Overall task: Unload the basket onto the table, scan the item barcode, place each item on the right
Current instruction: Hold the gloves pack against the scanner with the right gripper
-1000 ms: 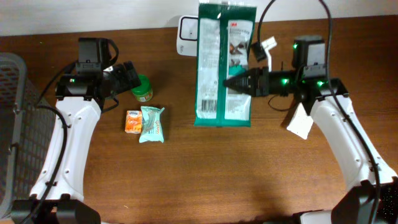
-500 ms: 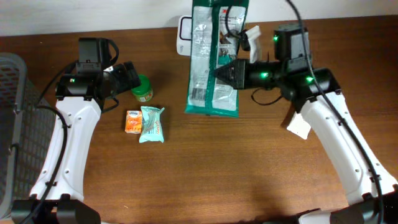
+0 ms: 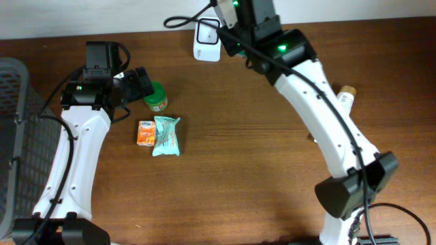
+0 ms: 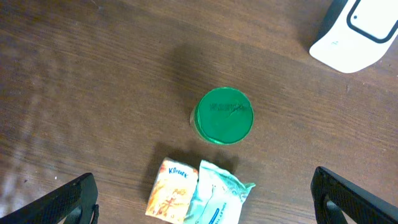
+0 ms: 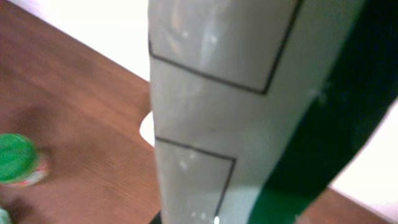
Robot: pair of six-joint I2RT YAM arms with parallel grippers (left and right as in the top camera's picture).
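The right claw (image 3: 227, 8) is clamped on the green-and-white package (image 5: 249, 112), held above the worktop's (image 3: 238, 170) far edge near the white scanner (image 3: 206, 41); the left claw (image 4: 205, 200) gapes wide.

Brown wood table (image 3: 238, 170) held green-lidded jar (image 3: 156, 97), orange tissue pack (image 3: 144, 132) touching teal packet (image 3: 167, 135), white scanner (image 3: 206, 42) at back edge.

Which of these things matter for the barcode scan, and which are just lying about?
In the job: green-and-white packet, white scanner.
Lying about: green-lidded jar, orange tissue pack, teal packet, bottle, grey basket.
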